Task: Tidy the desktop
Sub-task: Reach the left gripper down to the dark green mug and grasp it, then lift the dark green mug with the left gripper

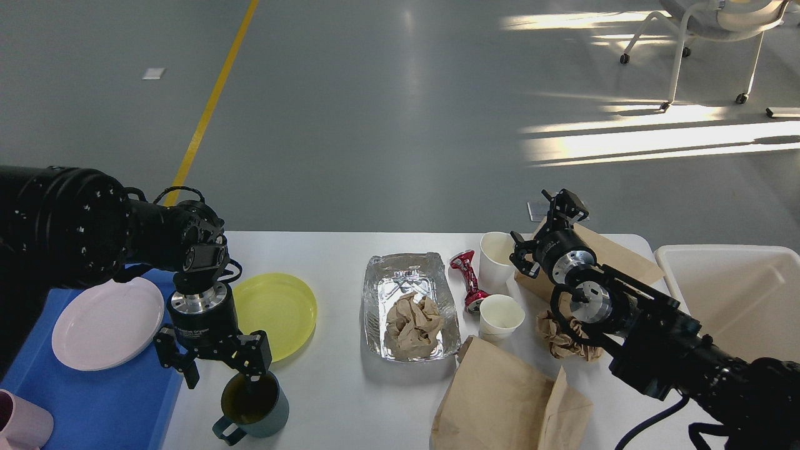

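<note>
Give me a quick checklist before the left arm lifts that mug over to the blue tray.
1. Left gripper open over the mug: ok.
2. One finger inside the rim, the other outside: cannot tell.
3. Mug empty: cannot tell, dark inside.
4. Free spot on the tray: ok, bare blue in front of the white plate.
5. Yellow plate clear of the mug: ok, apart.
6. Right gripper out of the way: ok, far across the desktop.

Yellow plate (275,314), blue tray (94,400) (red can (468,280))
</note>
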Robot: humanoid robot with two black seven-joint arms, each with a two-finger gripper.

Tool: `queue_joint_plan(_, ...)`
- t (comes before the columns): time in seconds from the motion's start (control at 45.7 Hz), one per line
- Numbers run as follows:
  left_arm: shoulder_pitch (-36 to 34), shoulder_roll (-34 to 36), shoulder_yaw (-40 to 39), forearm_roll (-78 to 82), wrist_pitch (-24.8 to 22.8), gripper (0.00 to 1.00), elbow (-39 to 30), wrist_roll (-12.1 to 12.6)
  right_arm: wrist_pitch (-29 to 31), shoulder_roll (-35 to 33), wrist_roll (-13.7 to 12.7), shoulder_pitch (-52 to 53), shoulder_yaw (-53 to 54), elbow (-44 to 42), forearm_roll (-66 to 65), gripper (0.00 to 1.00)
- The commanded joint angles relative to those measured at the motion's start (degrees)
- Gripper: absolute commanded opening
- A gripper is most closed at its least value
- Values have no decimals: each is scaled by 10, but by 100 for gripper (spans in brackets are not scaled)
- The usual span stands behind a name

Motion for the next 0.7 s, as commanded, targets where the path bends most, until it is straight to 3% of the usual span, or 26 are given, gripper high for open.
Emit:
queue_joint_plan(0.0,10,-4,-1,-1,0,83,10,-1,0,0,0,0,0,0,0,100)
queue_joint_plan(0.482,37,-13,-1,0,0,71,39,-1,0,0,0,0,0,0,0,100)
queue_joint_plan(0.679,37,-13,-1,0,0,54,40,-1,0,0,0,0,0,0,0,100)
